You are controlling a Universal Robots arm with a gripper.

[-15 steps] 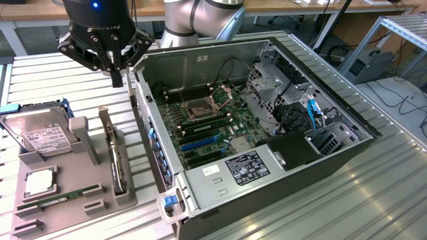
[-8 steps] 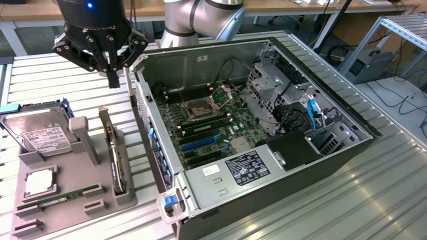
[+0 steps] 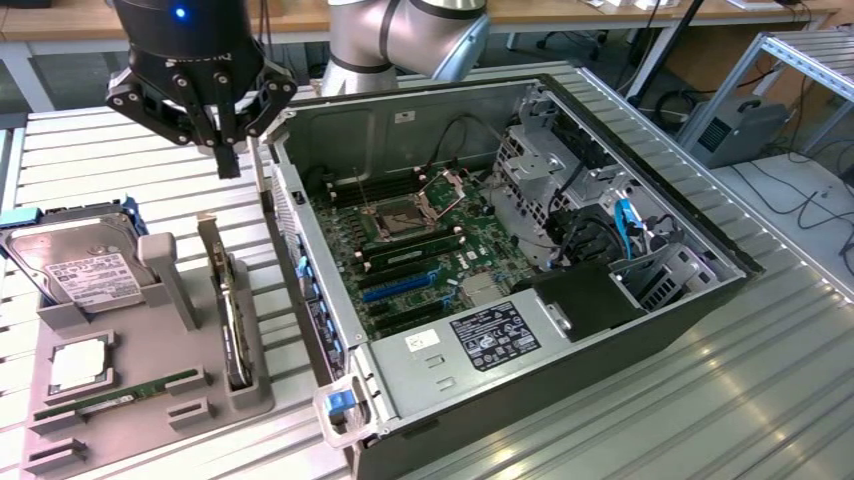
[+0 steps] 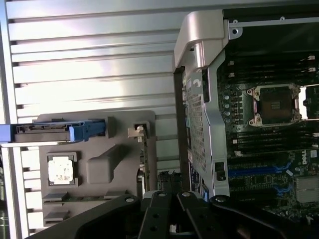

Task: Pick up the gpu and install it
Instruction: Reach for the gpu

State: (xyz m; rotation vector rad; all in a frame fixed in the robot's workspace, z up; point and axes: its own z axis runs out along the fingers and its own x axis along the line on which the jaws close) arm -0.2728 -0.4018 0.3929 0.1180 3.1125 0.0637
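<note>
The gpu [image 3: 231, 315] is a thin black card standing on edge in a slot of the grey holder tray [image 3: 140, 410], at the exterior view's left beside the open computer case [image 3: 534, 370]. My gripper [image 3: 227, 162] hangs above the tray's far end, a good way above the gpu and apart from it. Its fingers are shut together with nothing between them. In the wrist view the gpu [image 4: 146, 162] shows edge-on along the tray [image 4: 107, 164], with my gripper [image 4: 172, 219] over it. The motherboard [image 3: 414, 260] lies bare inside the case, with blue slots [image 3: 400, 290].
The tray also holds a hard drive [image 3: 80, 270] with a blue bracket, a processor chip [image 3: 78, 365] and a green memory stick [image 3: 114, 395]. The case's side wall [image 3: 300, 290] stands close beside the gpu. Drive cages and cables [image 3: 601, 220] crowd the case's right half.
</note>
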